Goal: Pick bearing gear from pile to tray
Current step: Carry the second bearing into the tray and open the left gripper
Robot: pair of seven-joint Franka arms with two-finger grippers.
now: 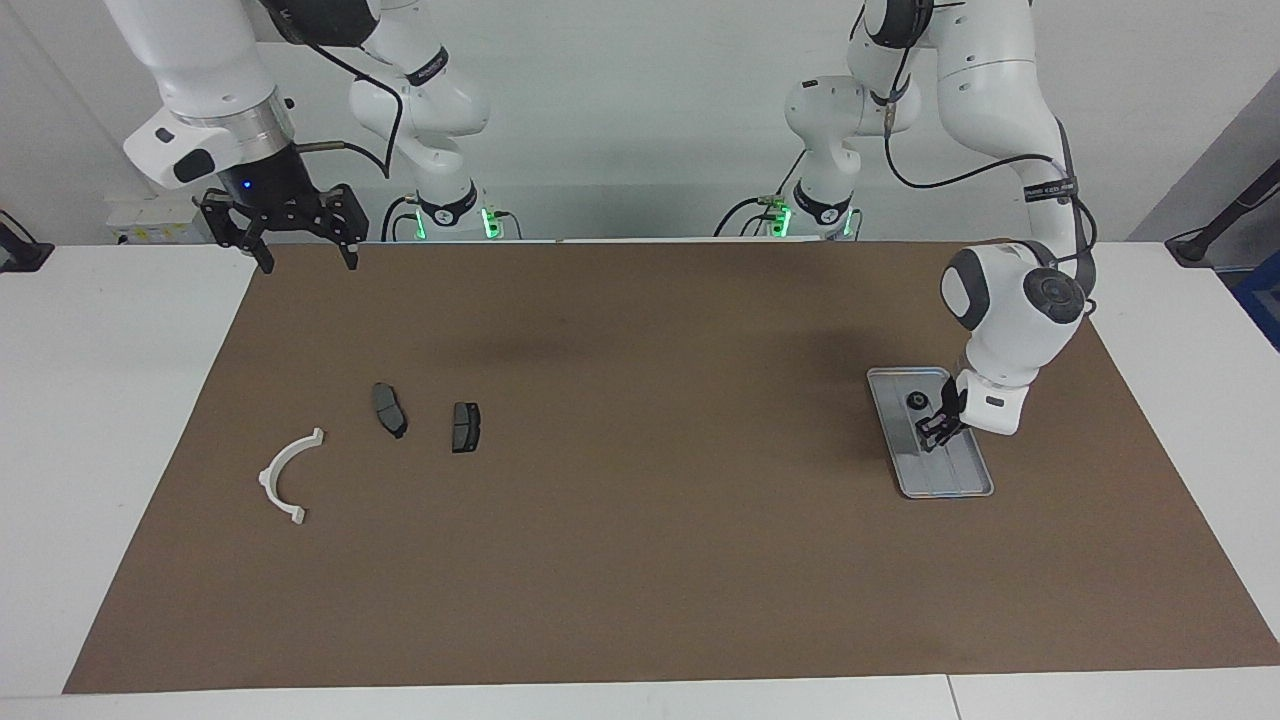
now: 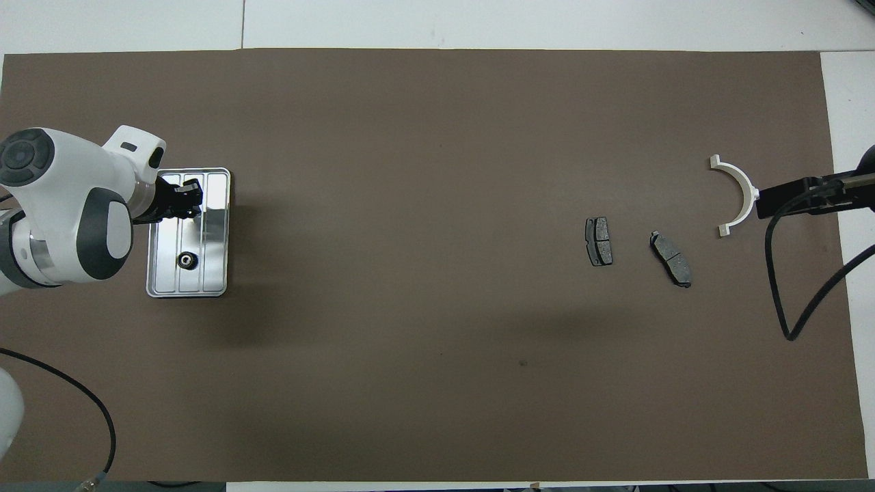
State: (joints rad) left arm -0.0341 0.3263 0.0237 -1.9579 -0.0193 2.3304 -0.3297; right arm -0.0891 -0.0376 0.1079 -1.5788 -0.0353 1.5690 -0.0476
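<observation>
One bearing gear (image 2: 186,260) lay in the tray (image 2: 215,287), apart from the left pincer (image 1: 932,437), which hung partly closed above it. The right pincer (image 1: 293,240) waited spread wide over the counter's edge near the pile (image 1: 385,440); no writing seemed legible.

Silver ridged tray (image 2: 213,236); brown mat (image 2: 424,273); white bracket (image 2: 739,195).

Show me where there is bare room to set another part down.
Free: the brown mat between the tray and the two dark plates. Inside the tray, bare metal around the gear. Crowded: the tray end under the left gripper, and around the white bracket.
</observation>
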